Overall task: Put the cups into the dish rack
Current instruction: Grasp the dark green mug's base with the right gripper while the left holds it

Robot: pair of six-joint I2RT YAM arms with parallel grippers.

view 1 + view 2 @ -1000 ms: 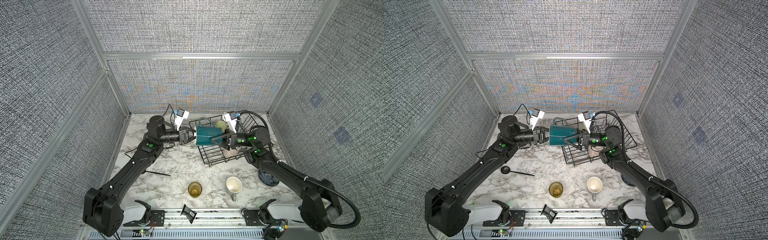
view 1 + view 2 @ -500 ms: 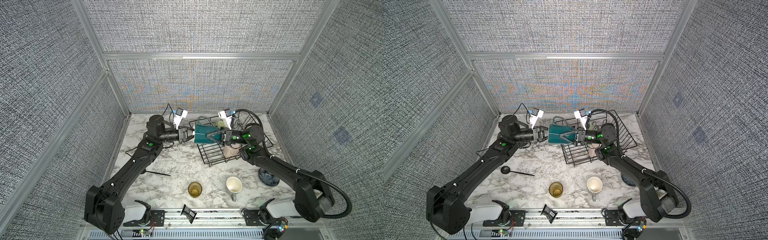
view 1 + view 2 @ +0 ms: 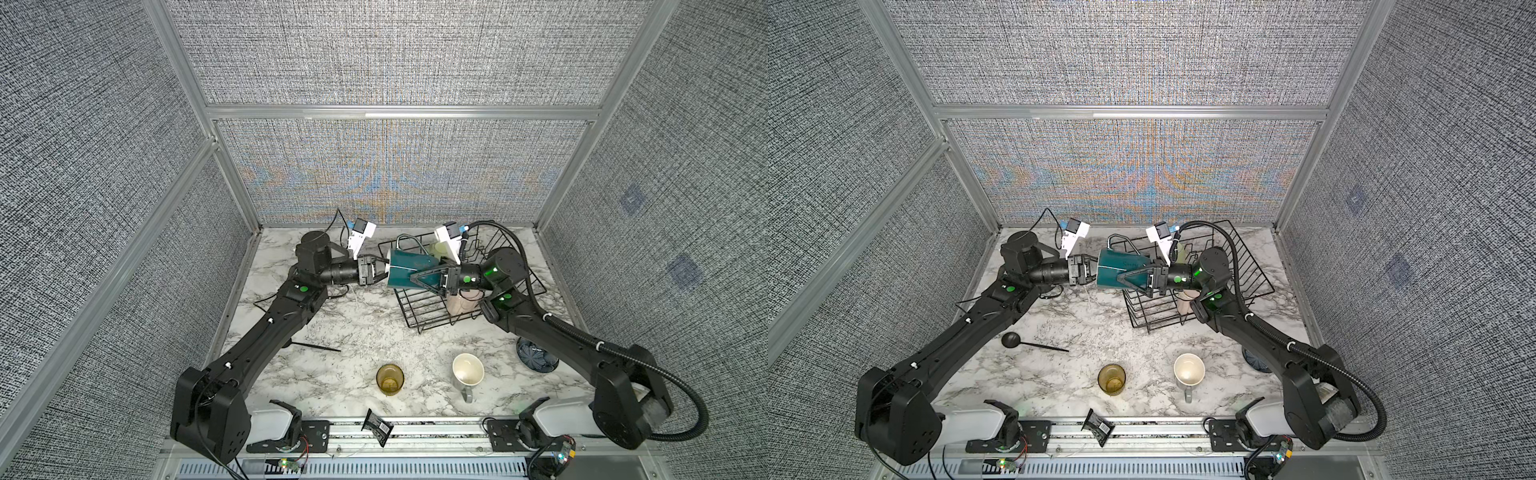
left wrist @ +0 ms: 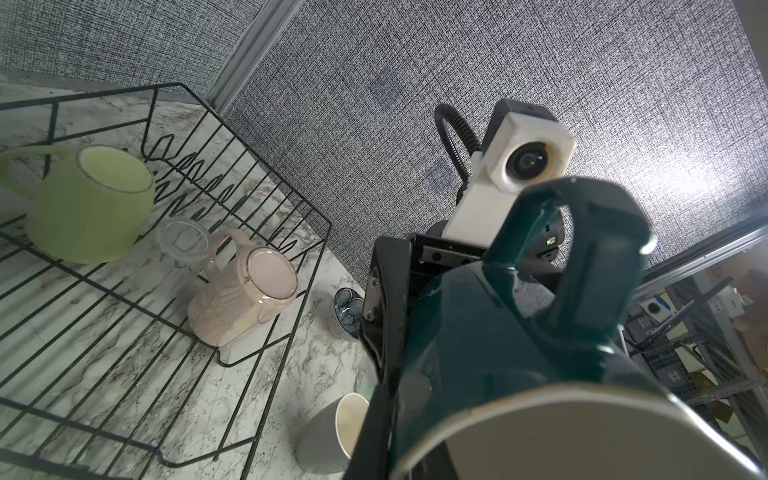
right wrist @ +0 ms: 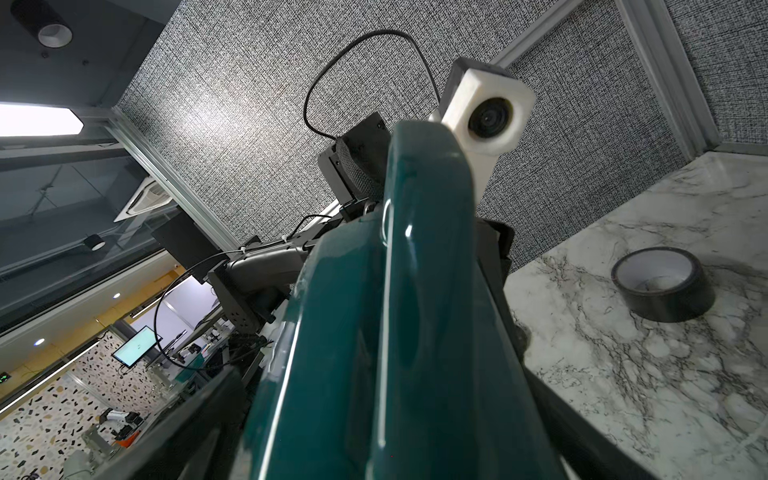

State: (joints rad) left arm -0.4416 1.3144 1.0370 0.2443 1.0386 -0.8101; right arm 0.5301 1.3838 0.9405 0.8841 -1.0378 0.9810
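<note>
A teal mug (image 3: pixel 409 270) (image 3: pixel 1121 270) hangs on its side above the left edge of the black wire dish rack (image 3: pixel 440 320) (image 4: pixel 257 316). My left gripper (image 3: pixel 384 272) (image 3: pixel 1094 272) is shut on its rim. My right gripper (image 3: pixel 412 271) (image 3: pixel 1122 271) stands wide open, one finger on each side of the mug's body (image 5: pixel 395 332). In the rack lie a light green mug (image 4: pixel 87 208), a pink mug (image 4: pixel 241 299) (image 3: pixel 461 305) and a small clear glass (image 4: pixel 183 241). A grey mug (image 3: pixel 467 370) and an amber tumbler (image 3: pixel 390 377) stand on the table in front.
A dark blue bowl (image 3: pixel 536 357) sits under the right arm, right of the grey mug. A black tape roll (image 5: pixel 660 286) lies on the marble. A black spoon (image 3: pixel 1017 340) lies left of centre. A small black item (image 3: pixel 378 426) rests on the front rail.
The right gripper has slid leftward over the teal mug, so its open fingers now reach further along the body. The left gripper has kept its hold on the rim, almost still.
</note>
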